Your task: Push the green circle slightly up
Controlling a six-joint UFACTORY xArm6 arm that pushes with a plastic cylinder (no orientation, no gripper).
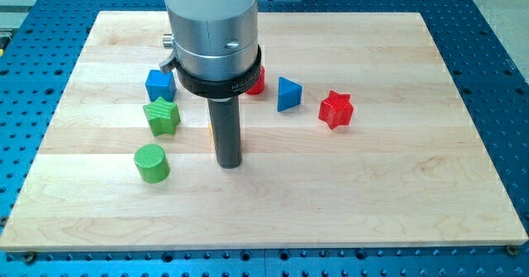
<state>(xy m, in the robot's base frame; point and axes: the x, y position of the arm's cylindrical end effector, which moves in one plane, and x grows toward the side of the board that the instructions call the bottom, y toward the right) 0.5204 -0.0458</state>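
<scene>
The green circle [152,163] is a short cylinder lying at the lower left of the wooden board [397,186]. My tip [229,164] stands on the board to the right of the green circle, about level with it and clearly apart from it. A green star [162,116] lies just above the circle. A blue cube [160,84] lies above the star.
A blue triangle [288,93] and a red star [336,109] lie right of the arm. A red block [257,81] and an orange block [212,126] are mostly hidden behind the rod and arm housing. Blue perforated table surrounds the board.
</scene>
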